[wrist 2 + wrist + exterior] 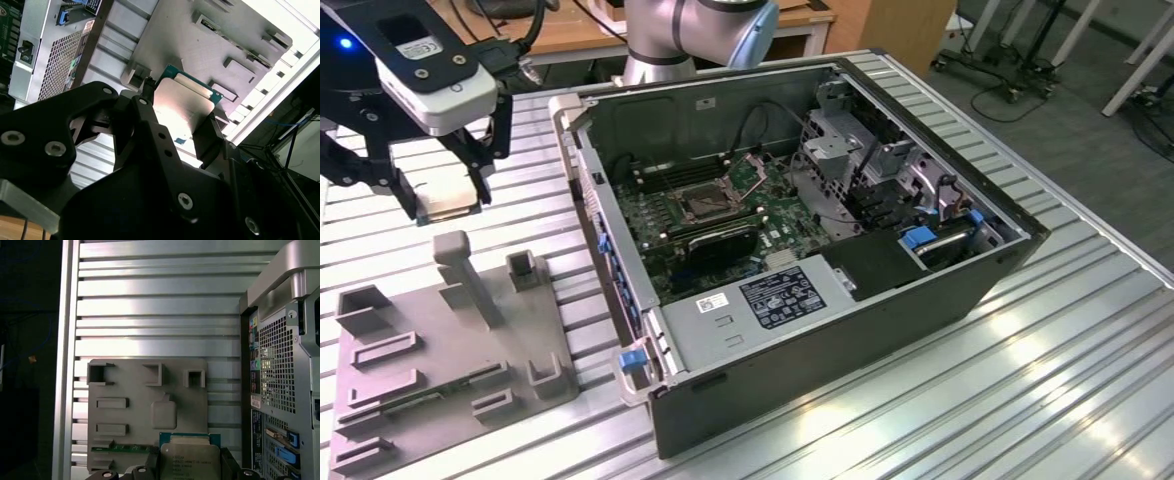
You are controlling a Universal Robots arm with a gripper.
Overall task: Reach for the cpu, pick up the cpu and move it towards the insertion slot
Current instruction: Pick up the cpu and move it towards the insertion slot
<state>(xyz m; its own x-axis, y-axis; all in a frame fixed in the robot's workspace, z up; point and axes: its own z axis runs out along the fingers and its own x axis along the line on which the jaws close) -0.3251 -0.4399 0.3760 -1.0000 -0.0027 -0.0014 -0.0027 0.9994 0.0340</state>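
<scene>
Step in hand: transport is judged to be under way; the small flat square cpu with silvery metal face and green rim [182,102] is lifted clear of the grey plastic fixture block with recesses [440,370] and is carried by the black two-fingered gripper [447,195].

Jaw state: the jaws are closed narrowly on the cpu, one black finger [150,107] being pressed against each of two opposite edges, as is seen in the second wrist view.

Cpu relative to the jaws: the chip is held between the fingertips, its metal face turned outward and its far edge projecting beyond the tips; in the first wrist view the cpu [190,460] is seen with the fingers flanking it on both sides.

Cpu relative to the fixture block: it hangs above the block, apart from it, with the block's [145,410] recesses visible beneath.

Insertion slot: the square socket with dark centre and shiny metal frame [698,203] is set on the green board inside the open black computer case [854,300], well apart from the gripper, towards the exterior view's right of the fixture block.

Next move calls for: a sideways carry over the near case wall is judged necessary, with height kept above that wall and the chip held level so that the grip is not disturbed.

Surface: the ribbed aluminium table [1067,340] bears both block and case.
</scene>
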